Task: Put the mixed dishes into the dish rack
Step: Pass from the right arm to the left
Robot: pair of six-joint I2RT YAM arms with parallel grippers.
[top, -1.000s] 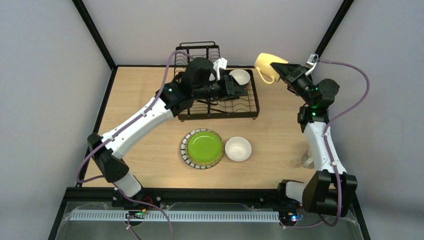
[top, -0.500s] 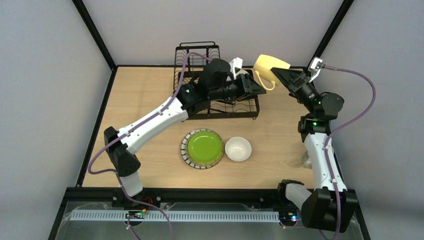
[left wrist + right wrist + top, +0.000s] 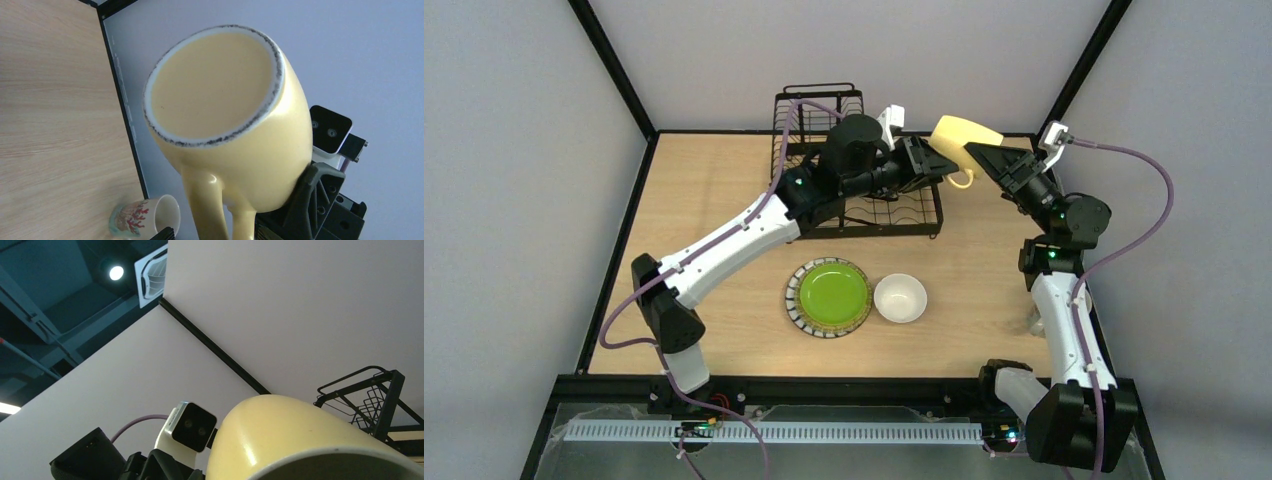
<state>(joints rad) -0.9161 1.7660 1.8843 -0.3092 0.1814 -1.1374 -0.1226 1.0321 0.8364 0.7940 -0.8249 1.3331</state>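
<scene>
Top view: yellow mug point(image 3: 964, 135) hangs in the air just past the far right corner of the rack point(image 3: 874, 232), on its side, base toward the left arm.
Right end effector point(image 3: 980, 152): pinching the mug at its mouth end.
Left end effector point(image 3: 936, 164): spread wide, just beside the mug's base — no contact that I can see.
Risk, drop: this looks like a handover; if the right lets go before the left has closed, the mug falls onto the surface point(image 3: 984, 270) or the rack's edge.
Risk, knock: a left finger striking the base or the down-hanging handle could twist the mug in so small a pinch.
In the way: the left arm lies across the rack and covers much of the tray — what sits beneath is hidden.
Around: green plate point(image 3: 829, 294) and white bowl point(image 3: 900, 298) side by side on the surface, well short of the rack; cream mug point(image 3: 142, 217) upright by the right edge.
Blue bowl: not seen.
</scene>
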